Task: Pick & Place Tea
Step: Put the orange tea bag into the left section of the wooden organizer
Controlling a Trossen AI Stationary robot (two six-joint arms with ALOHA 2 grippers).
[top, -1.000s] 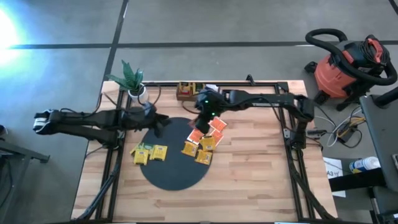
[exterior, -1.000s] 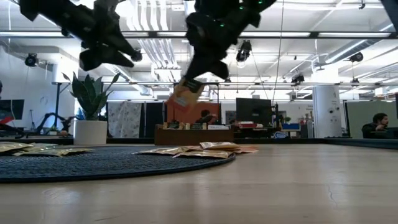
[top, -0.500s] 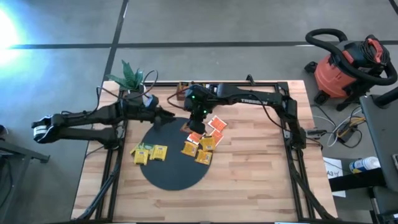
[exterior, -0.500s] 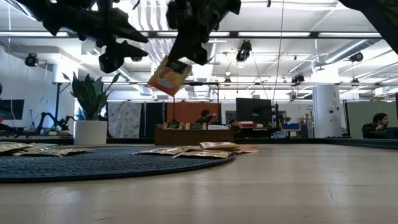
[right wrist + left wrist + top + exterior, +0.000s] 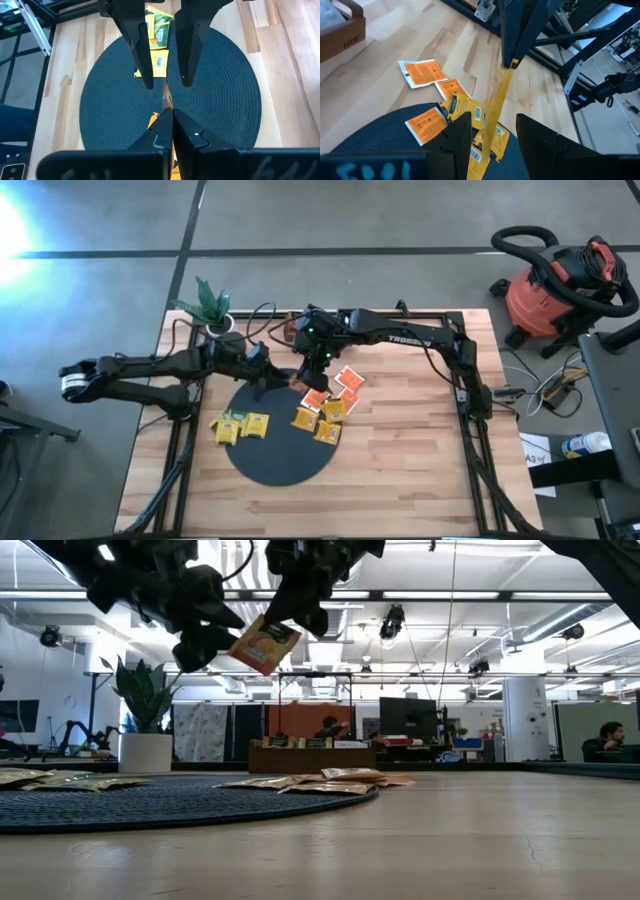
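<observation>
My right gripper [image 5: 298,608] is shut on one orange-yellow tea packet [image 5: 264,646], high over the far part of the black round mat [image 5: 280,442]. My left gripper [image 5: 492,142] is open beside it; its fingers stand on either side of the hanging packet [image 5: 498,102], and I see no touch. More tea lies flat: yellow packets [image 5: 241,425] on the mat's left, orange ones [image 5: 323,418] on its right edge, and orange-red ones [image 5: 348,381] on the wood. My right gripper pinches the packet's upper end [image 5: 512,63] between its two shut fingers. The fingers slant down from the table's far right. The packet hangs tilted below them, lifted clear of the mat.
A brown wooden tray [image 5: 296,328] stands at the far edge, and a potted plant [image 5: 212,304] at the far left corner. A black frame runs round the table's edges [image 5: 462,395]. Bare wood [image 5: 400,460] lies right of the mat. A red vacuum [image 5: 565,285] sits off the table.
My right gripper has risen and gone a little toward the table's left with the packet, which now hangs higher and more tilted. My left gripper has swung toward the table's right, up to the packet, and its open fingers now stand on either side of it.
</observation>
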